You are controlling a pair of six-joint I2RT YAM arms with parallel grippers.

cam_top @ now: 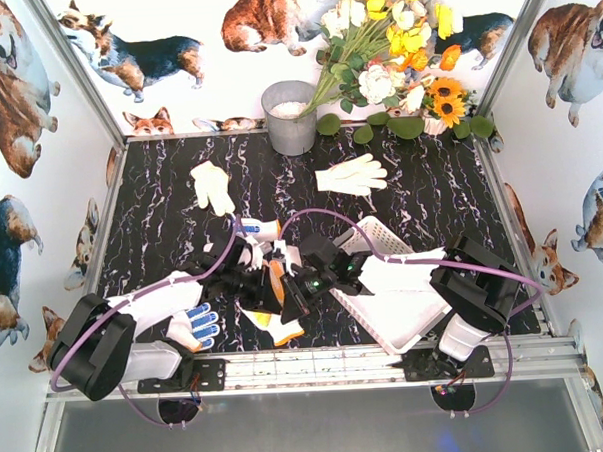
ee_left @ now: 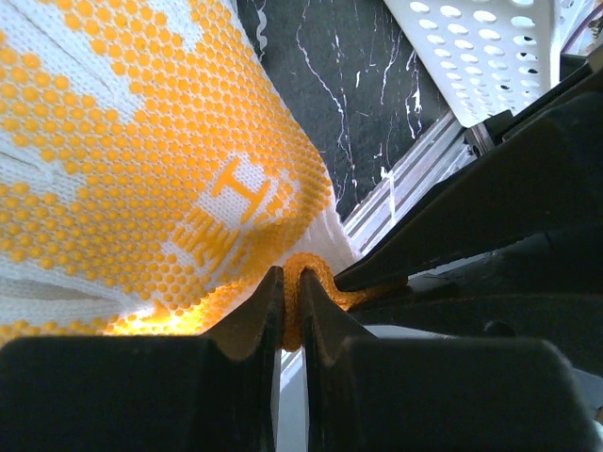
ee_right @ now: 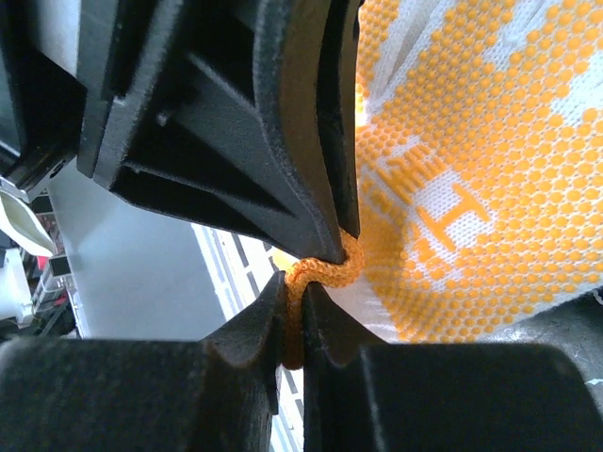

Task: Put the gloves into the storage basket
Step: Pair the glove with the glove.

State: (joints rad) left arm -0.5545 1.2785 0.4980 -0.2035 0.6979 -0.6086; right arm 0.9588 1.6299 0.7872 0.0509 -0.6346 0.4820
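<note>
Two tools pinch one orange cuff point(ee_left: 306, 270): your left tool point(ee_left: 292, 287) and right tool point(ee_right: 294, 306) are both pressed tight on it, tips nearly touching, holding the yellow-dotted glove point(ee_left: 141, 141) just left of the basket point(cam_top: 374, 235). The step in hand looks like a handover or shared lift of this glove, and it is not yet over the basket. Next you likely need one tool to let go, probably the left, so the right can swing the glove over the rim and drop it. A blue-dotted glove point(cam_top: 196, 327) by the left base and white gloves point(cam_top: 212, 186) at the far side lie on the surface point(cam_top: 162, 232).
</note>
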